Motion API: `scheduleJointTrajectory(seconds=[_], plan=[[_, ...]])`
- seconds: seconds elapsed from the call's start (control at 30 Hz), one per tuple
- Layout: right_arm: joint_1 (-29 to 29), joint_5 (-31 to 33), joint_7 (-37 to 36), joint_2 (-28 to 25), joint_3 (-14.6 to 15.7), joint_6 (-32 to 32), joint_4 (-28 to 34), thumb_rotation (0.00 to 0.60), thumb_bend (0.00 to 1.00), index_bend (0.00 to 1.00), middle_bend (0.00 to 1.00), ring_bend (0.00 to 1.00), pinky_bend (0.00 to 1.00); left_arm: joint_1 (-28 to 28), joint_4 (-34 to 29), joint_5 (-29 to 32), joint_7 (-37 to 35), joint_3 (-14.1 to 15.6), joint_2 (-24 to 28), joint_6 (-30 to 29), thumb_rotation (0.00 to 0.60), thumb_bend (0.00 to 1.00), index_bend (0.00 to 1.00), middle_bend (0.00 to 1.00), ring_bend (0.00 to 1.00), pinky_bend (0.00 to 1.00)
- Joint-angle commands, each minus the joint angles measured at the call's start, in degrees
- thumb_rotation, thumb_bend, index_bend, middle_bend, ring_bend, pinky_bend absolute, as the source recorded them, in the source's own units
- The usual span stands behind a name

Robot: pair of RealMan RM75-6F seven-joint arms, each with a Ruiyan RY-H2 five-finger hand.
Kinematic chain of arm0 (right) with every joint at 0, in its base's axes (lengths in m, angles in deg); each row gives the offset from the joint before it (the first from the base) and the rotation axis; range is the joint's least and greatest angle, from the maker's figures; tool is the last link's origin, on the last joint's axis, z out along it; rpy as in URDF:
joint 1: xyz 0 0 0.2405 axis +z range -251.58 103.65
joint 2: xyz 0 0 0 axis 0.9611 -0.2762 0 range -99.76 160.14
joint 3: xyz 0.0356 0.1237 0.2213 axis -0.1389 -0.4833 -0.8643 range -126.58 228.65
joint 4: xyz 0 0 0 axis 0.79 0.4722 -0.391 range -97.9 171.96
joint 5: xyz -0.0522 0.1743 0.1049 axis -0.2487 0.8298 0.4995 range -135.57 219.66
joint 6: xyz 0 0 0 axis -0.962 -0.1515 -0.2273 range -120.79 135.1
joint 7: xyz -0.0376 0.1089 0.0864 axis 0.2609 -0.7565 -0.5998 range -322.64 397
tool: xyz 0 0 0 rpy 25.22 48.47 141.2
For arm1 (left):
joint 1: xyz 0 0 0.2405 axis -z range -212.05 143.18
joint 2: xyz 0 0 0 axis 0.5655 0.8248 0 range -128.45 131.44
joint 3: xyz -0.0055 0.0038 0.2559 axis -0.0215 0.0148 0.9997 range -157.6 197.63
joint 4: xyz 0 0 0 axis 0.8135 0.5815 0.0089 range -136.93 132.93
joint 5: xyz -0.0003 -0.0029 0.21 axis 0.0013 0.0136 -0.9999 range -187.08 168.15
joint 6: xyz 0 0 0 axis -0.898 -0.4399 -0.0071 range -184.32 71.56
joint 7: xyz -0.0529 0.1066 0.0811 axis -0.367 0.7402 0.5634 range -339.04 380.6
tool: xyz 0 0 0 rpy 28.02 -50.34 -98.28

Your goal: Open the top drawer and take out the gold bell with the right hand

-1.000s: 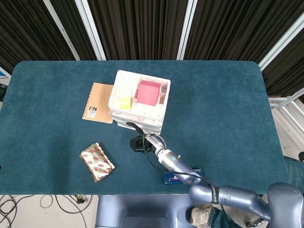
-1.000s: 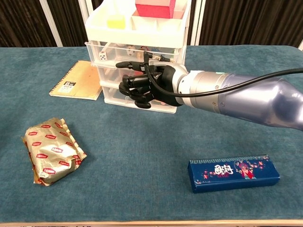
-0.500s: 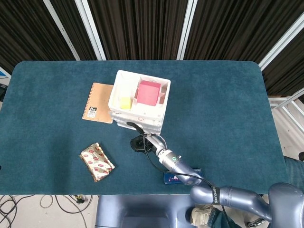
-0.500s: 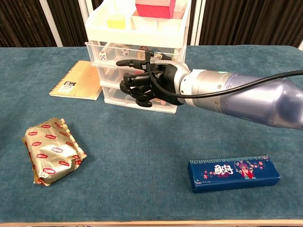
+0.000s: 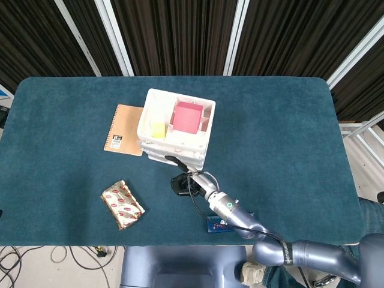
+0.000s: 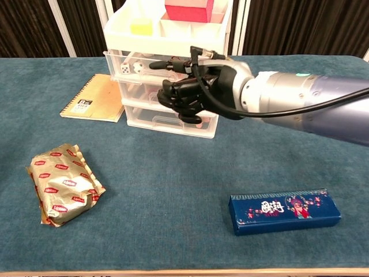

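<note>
The white three-drawer unit [image 6: 167,37] stands mid-table, also seen from above [image 5: 204,135]. Its clear top drawer [image 6: 135,62] is pulled out a little, and a white die and a small black-and-white ball show inside. No gold bell can be made out; my hand covers the drawer's right part. My right hand [image 6: 199,92] hangs at the drawer fronts with its fingers curled in and one finger stretched left over the top drawer's front edge. Nothing shows in its grasp. The head view has the right hand [image 5: 183,182] just in front of the unit. The left hand is out of view.
A pink block [image 6: 189,8] and a yellow block [image 6: 141,26] lie in the unit's top tray. A brown notebook [image 6: 95,97] lies left of the unit, a foil packet [image 6: 63,183] at the front left, and a blue box [image 6: 284,210] at the front right.
My right hand has risen and shifted right, from the middle drawer's height to the top drawer's. Its stretched finger now reaches over the top drawer's edge.
</note>
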Motion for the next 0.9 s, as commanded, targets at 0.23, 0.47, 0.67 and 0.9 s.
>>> scheduleJointTrajectory(seconds=[0.23, 0.47, 0.67, 0.9], plan=[[-0.49, 6.47, 9.69, -11.56, 1.35, 1.19, 9.31, 0.600, 0.75, 0.00, 0.76, 0.87, 0.87, 0.07, -0.09, 0.06, 0.28, 0.04, -0.06, 0.18, 0.600, 0.25, 0.12, 0.00, 0.01, 0.00], [2.16, 12.54, 16.63, -16.27, 2.46, 2.18, 12.96, 0.600, 0.74, 0.03, 0.76, 0.87, 0.87, 0.14, -0.15, 0.26, 0.63, 0.06, -0.11, 0.37, 0.600, 0.25, 0.12, 0.00, 0.01, 0.00], [7.13, 21.33, 24.73, -19.59, 4.09, 3.52, 14.81, 0.600, 0.74, 0.05, 0.76, 0.87, 0.87, 0.23, -0.14, 0.47, 0.64, 0.07, -0.10, 0.65, 0.600, 0.25, 0.12, 0.00, 0.01, 0.00], [11.09, 27.84, 28.97, -22.68, 4.75, 3.77, 17.37, 0.600, 0.73, 0.06, 0.77, 0.88, 0.87, 0.28, -0.16, 0.45, 0.62, 0.13, -0.09, 0.83, 0.600, 0.25, 0.12, 0.00, 0.01, 0.00]])
